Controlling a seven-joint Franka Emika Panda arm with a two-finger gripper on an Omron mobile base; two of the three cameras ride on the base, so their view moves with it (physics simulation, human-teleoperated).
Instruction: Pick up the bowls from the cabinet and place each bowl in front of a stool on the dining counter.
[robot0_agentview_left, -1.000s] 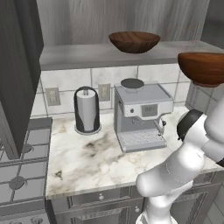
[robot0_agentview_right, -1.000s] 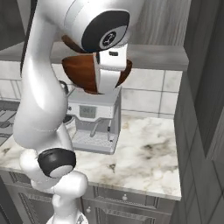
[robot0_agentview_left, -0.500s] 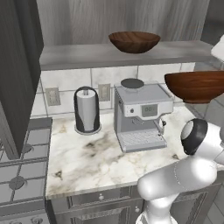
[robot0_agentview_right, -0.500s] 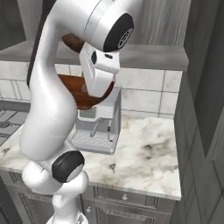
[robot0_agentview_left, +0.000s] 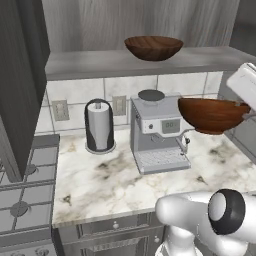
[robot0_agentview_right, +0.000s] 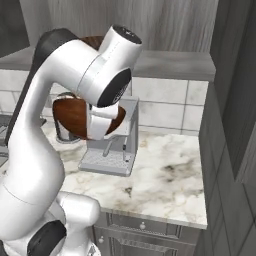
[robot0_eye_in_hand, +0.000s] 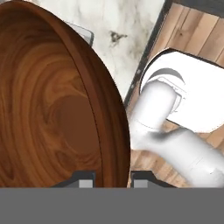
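- Bowls first: the reddish-brown wooden bowl (robot0_eye_in_hand: 57, 109), wide and round with ringed grain swirling inside, sits right at the camera in the hand view, its thin rim passing between the two dark fingertips (robot0_eye_in_hand: 85, 178).
- End effector (robot0_eye_in_hand: 113, 178): clenched on that bowl's rim, one fingertip inside the wall and one outside.
- From the left base view the same bowl (robot0_agentview_left: 212, 114) hangs in the air, level, over the right part of the desk (robot0_agentview_left: 115, 185), beside the coffee machine (robot0_agentview_left: 159, 132) and below the shelf.
- From the right base view it (robot0_agentview_right: 72, 117) shows partly behind the white arm, in front of the machine's left side.
- Desk surface: glossy white marble with brown-grey veins, above dark grey drawer fronts with small round knobs.
- Coffee machine: boxy, brushed silver, with a ribbed drip tray and a round dark lid on top.
- Left of it stands an upright paper towel roll (robot0_agentview_left: 99, 126) in a dark holder, in front of the pale tiled wall.
- Farthest up, the dark brown bowl (robot0_agentview_left: 153, 47) rests upright on the cabinet (robot0_agentview_left: 115, 62) shelf of light grey wood grain, with a matching grained back panel behind it.
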